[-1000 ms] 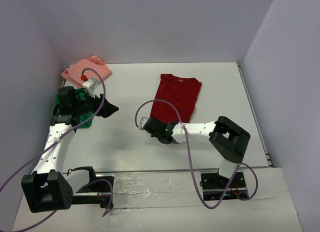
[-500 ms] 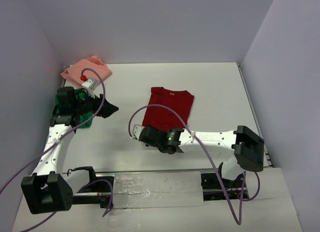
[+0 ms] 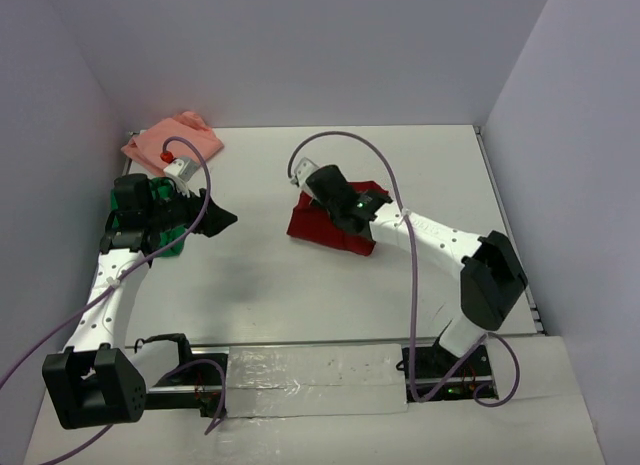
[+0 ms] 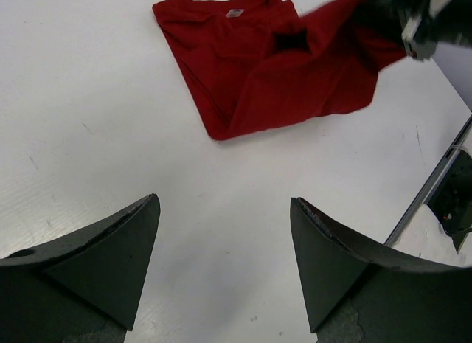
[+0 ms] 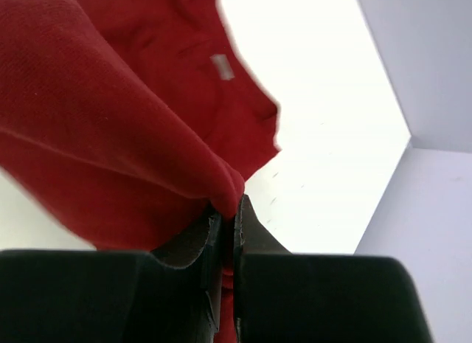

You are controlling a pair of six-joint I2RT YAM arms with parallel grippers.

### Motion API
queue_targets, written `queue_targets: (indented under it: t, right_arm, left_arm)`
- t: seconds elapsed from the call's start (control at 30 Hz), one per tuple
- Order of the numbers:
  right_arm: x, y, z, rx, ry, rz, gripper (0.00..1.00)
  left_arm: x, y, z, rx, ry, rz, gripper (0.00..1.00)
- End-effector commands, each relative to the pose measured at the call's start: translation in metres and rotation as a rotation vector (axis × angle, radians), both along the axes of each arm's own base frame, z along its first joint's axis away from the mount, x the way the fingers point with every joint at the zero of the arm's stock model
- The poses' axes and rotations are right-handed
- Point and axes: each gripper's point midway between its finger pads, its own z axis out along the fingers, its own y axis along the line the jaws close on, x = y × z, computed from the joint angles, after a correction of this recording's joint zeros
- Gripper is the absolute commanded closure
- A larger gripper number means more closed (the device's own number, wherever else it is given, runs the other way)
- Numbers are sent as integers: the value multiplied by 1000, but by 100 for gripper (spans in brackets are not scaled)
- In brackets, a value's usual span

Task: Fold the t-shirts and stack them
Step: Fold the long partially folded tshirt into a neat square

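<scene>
1. The dark red t-shirt (image 3: pixel 322 228) lies on the bench (image 3: pixel 300 295) just above the middle of the top view, already narrowed into a strip and partly doubled over.
2. The right fingers (image 5: pixel 199 243) are clamped together on a raised fold of its cloth, held above the collar end, where the neck label shows.
3. The left fingers (image 4: pixel 110 254) stand wide apart and hold nothing. They hover at the left of the top view over bare table beside the green t-shirt (image 3: pixel 158 195), with the pink t-shirt (image 3: pixel 175 140) in the upper left corner.
4. I judge the step in hand to be the crosswise fold, bringing one end over the other.
5. The next move probably calls for lowering the held edge flat onto the layer beneath, lining up the edges, then letting go without dragging the cloth.
6. Stacking is not yet done; the three shirts lie apart.
</scene>
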Motion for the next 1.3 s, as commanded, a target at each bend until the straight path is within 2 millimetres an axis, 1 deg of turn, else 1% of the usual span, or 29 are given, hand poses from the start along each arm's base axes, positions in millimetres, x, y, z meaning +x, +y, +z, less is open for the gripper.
queue_targets:
  t: [0.0, 0.03, 0.07, 0.1, 0.17, 0.2, 0.27, 0.3, 0.33, 0.37, 0.4, 0.43, 0.57, 0.63, 0.67, 0.7, 0.73, 0.77, 0.83, 0.87, 1.0, 1.07, 1.1, 1.13, 1.17, 1.23, 1.27]
  right_arm:
    - [45, -2, 32, 57, -112, -60, 100]
    - [51, -3, 34, 61, -116, -68, 100]
    - [60, -6, 39, 70, -130, -83, 100]
    - [66, -5, 35, 62, -127, -86, 100]
    - [76, -6, 36, 61, -139, -95, 100]
    - [83, -8, 28, 45, -132, -108, 100]
    - [93, -10, 29, 44, -140, -119, 100]
    - [101, -14, 21, 29, -137, -131, 100]
    - [106, -14, 23, 35, -142, -137, 100]
    - [109, -14, 19, 40, -130, -133, 100]
    - [114, -18, 14, 33, -123, -147, 100]
    - [116, -16, 13, 35, -122, -148, 100]
    - [123, -18, 0, 27, -106, -158, 100]
    - [131, -25, -7, 10, -116, -190, 100]
    - [133, -28, -10, 1, -112, -201, 81]
    - [136, -30, -19, -12, -103, -208, 69]
    - [140, -39, -21, -26, -113, -235, 50]
    - [145, -42, -21, -19, -138, -252, 30]
    - [148, -48, -29, -25, -141, -263, 22]
    - [152, -52, -29, -15, -158, -286, 13]
    - [156, -55, -33, -1, -168, -297, 12]
    - [157, -56, -25, 23, -194, -316, 12]
    - [155, -56, -25, 29, -191, -314, 12]
    - [153, -57, -22, 40, -192, -317, 12]
    - [148, -52, -14, 86, -184, -305, 15]
    - [138, -45, -12, 140, -152, -290, 19]
    - [129, -37, -2, 190, -132, -246, 20]
  left_arm:
    - [0, 0, 12, -3, -42, -17, 20]
    - [0, -1, 12, -4, -39, -18, 20]
    - [0, -1, 11, -4, -36, -18, 19]
    - [0, -1, 11, -4, -36, -18, 20]
    - [0, -1, 11, -4, -37, -18, 20]
    - [0, -1, 12, -3, -40, -18, 20]
    - [0, -1, 11, -4, -37, -18, 20]
    - [0, -1, 11, -4, -39, -18, 20]
    - [0, -1, 11, -4, -37, -19, 20]
    - [0, -1, 11, -4, -36, -18, 20]
    - [0, -1, 10, -5, -34, -19, 20]
    - [0, -1, 10, -5, -33, -19, 19]
    - [0, -1, 9, -6, -28, -21, 20]
    - [0, -1, 9, 11, -53, -38, 20]
    - [-1, -1, 9, 12, -55, -41, 20]
    - [-1, -2, 9, 10, -55, -44, 19]
    - [-2, -2, 10, 8, -54, -45, 20]
    - [-2, -2, 10, 8, -56, -47, 20]
    - [-2, -3, 9, 5, -53, -51, 20]
    - [-2, -3, 9, 5, -53, -52, 19]
    - [-2, -3, 8, 4, -49, -54, 19]
    - [-3, -3, 8, 1, -46, -56, 19]
    - [-3, -3, 7, 2, -47, -56, 19]
    - [-3, -3, 7, 4, -48, -54, 19]
    - [-3, -3, 7, 3, -47, -54, 19]
    - [-3, -3, 8, 3, -51, -55, 19]
    - [-3, -3, 8, 1, -52, -56, 19]
